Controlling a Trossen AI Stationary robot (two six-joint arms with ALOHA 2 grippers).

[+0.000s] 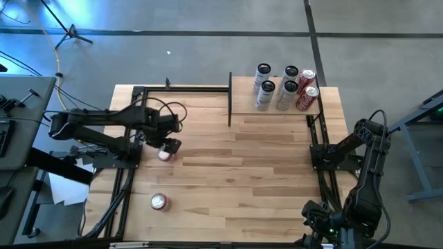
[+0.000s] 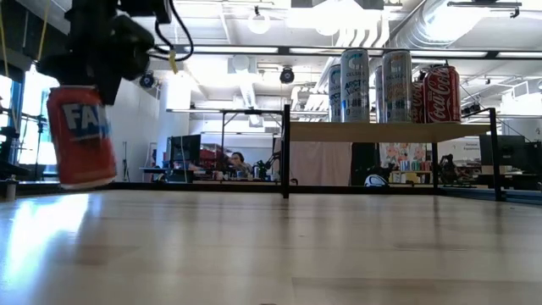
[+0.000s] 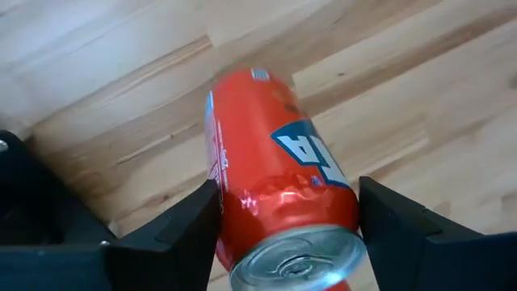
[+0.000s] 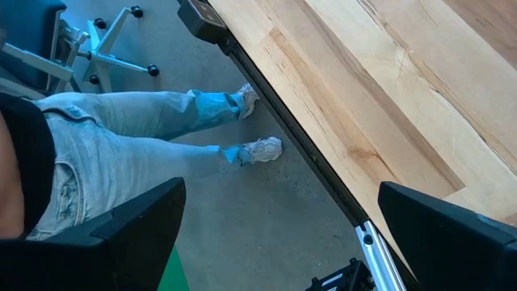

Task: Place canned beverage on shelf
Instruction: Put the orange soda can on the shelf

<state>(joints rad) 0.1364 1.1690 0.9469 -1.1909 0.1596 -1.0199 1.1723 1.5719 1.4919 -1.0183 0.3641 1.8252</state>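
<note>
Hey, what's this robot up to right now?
The left pincer is closed on a red can near the table's left side; the low view shows that can off the tabletop. The shelf at the back right already carries six upright cans. Another red can stands on the table near the front left. The right pincer is open, parked by the table's right edge, where a standing person's legs show.
</note>
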